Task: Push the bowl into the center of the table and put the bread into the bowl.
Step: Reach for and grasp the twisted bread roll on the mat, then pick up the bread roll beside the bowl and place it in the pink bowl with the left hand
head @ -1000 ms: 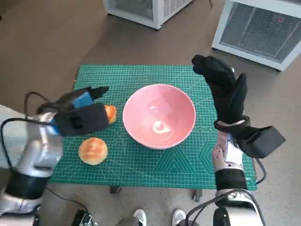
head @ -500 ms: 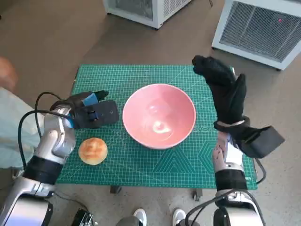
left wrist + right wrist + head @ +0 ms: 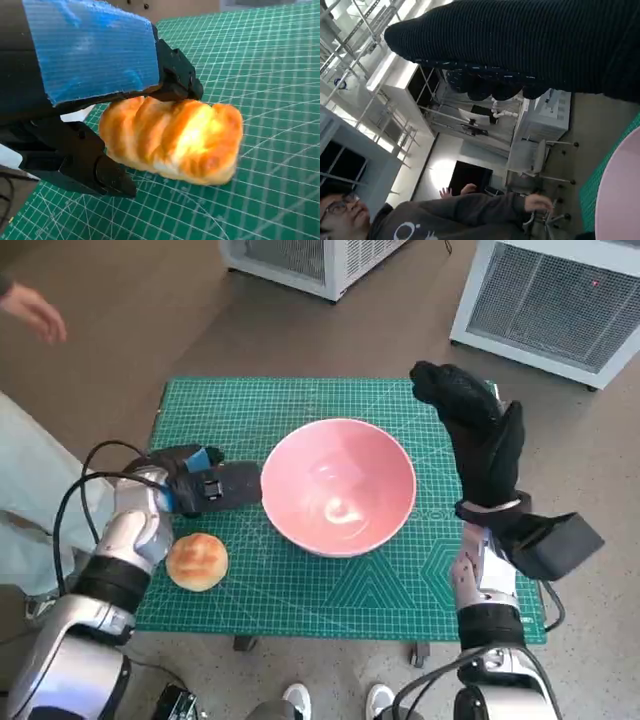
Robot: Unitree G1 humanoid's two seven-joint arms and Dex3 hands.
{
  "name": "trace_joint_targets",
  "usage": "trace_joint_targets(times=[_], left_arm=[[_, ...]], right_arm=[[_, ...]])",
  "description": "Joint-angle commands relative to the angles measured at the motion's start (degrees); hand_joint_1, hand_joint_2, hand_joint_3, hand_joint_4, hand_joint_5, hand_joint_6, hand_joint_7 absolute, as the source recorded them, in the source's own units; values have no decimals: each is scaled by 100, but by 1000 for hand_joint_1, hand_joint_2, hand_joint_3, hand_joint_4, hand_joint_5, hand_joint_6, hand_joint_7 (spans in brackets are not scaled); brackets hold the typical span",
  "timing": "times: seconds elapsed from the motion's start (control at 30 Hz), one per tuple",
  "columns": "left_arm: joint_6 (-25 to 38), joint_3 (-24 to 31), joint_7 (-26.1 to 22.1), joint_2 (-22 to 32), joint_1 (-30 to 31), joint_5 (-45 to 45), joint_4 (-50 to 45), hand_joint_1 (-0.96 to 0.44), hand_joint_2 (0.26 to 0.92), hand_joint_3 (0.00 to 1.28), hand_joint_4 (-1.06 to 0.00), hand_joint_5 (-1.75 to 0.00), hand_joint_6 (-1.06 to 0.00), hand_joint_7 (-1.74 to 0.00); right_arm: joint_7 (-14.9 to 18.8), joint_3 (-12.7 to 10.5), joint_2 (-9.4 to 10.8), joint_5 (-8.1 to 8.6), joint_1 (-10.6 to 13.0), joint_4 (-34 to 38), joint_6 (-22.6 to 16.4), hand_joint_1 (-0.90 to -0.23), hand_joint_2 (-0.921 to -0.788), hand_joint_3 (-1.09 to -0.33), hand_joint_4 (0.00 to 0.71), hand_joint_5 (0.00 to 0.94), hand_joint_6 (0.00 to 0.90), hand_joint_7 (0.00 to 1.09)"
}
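The pink bowl [image 3: 338,487] stands empty in the middle of the green cutting mat [image 3: 300,590]; its rim [image 3: 620,200] shows in the right wrist view. My left hand [image 3: 205,483] lies low on the mat just left of the bowl and covers a long golden bread roll [image 3: 175,137]. In the left wrist view its fingers [image 3: 172,82] touch the roll's top while the thumb sits at its other side; the roll rests on the mat. A round bun [image 3: 197,560] lies nearer me. My right hand [image 3: 480,435] is raised beside the bowl's right, fingers together, holding nothing.
A person's hand [image 3: 30,310] and pale trouser leg [image 3: 30,500] are at the left; a person [image 3: 395,220] also shows in the right wrist view. White units [image 3: 560,300] stand on the floor beyond the table. A cable [image 3: 75,510] loops off my left forearm.
My left hand has dropped and slid right toward the bowl, now covering the long roll. A person's hand has come in at the top left. Bowl, bun and right hand are unmoved.
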Motion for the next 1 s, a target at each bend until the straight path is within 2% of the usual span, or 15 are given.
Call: trace_joint_targets(times=[0.03,0.07,0.17,0.4,0.63,1.0], left_arm=[[-225,-12,160,70,-73,49,-29,114,860,112,-723,-1187,-740,-650],[-248,15,166,94,-56,29,-79,74,867,108,-721,-1225,-734,-744],[-326,89,159,152,-32,-34,-166,26,872,104,-726,-1245,-725,-879],[-369,336,33,291,79,-233,-613,4,894,76,-730,-1188,-682,-1041],[-259,541,-129,479,223,-297,-1336,3,913,56,-730,-1190,-647,-1074],[26,1189,-464,820,523,-443,-3261,3,919,33,-762,-1107,-634,-1137]], right_arm=[[-48,32,1,-29,152,36,100,-761,-921,-802,268,0,113,518],[-47,34,4,-26,154,33,101,-761,-921,-802,268,0,113,518],[-48,45,19,-25,164,26,95,-761,-921,-802,268,0,112,519],[-27,63,40,-4,150,67,80,-763,-921,-803,269,1,111,522],[15,70,47,42,160,66,91,-763,-921,-803,268,0,110,524],[102,56,40,125,158,71,111,-750,-921,-810,269,0,108,528]])
